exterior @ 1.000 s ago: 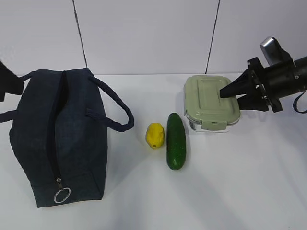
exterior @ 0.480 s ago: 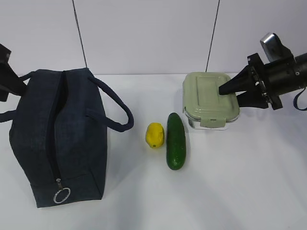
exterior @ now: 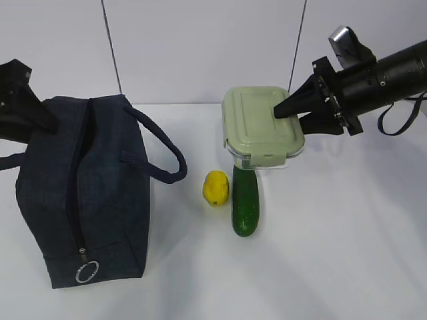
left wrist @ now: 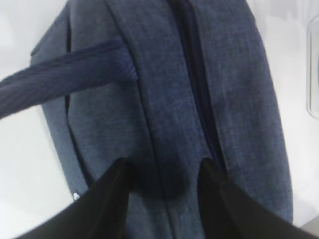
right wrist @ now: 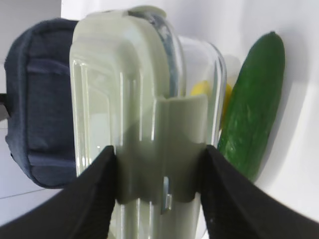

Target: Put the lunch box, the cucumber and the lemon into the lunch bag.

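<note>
Surface: white table [exterior: 347, 253].
Right gripper [exterior: 288, 115]: we see it clamping the lunch box [exterior: 260, 127], lifted.
Left gripper [left wrist: 164, 174]: jaws parted over the lunch bag [exterior: 80, 193].

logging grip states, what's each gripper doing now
left gripper: half open over the bag, holding nothing
right gripper: shut on the lunch box

Open table lower right; bag blocks left side.
Lunch bag [exterior: 80, 193] fills the left of frame, handle [exterior: 163, 150] arching toward centre. Lemon [exterior: 215, 187] and cucumber [exterior: 245, 197] lie side by side at centre; bare table [exterior: 347, 253] spreads lower right.
</note>
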### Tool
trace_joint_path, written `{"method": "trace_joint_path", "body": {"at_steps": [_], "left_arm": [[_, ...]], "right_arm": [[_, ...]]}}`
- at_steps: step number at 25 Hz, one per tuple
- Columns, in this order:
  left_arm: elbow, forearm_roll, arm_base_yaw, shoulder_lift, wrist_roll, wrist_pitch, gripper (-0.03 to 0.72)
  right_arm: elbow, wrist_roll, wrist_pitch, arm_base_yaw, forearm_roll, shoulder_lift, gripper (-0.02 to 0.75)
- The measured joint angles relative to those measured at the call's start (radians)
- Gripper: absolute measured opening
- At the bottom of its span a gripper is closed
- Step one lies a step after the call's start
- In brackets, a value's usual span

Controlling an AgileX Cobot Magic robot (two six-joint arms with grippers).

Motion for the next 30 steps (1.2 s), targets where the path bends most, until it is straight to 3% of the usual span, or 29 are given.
{"method": "trace_joint_path", "body": {"at_steps": [8, 10, 14, 16, 25, 30], "left_arm": [[0.000, -0.020, 0.000, 0.009, 0.011, 0.004, 0.304], [0.000, -0.020, 0.000, 0.013, 0.012, 0.004, 0.258], [0.000, -0.024, 0.000, 0.026, 0.012, 0.009, 0.075], [0.000, -0.024, 0.000, 0.030, 0.012, 0.011, 0.020], [-0.002, -0.063, 0.000, 0.040, 0.012, 0.011, 0.004], [-0.002, -0.080, 0.000, 0.040, 0.012, 0.011, 0.003]], "right_arm": [[-0.090, 0.070, 0.004, 0.018, -0.004, 0.000, 0.354], [-0.104, 0.082, 0.004, 0.035, -0.004, 0.000, 0.354], [-0.118, 0.089, 0.007, 0.078, 0.020, 0.000, 0.354], [-0.122, 0.094, 0.007, 0.096, 0.038, 0.000, 0.354], [-0.128, 0.103, 0.007, 0.203, 0.170, 0.000, 0.354], [-0.190, 0.137, 0.007, 0.268, 0.187, 0.000, 0.354]]}}
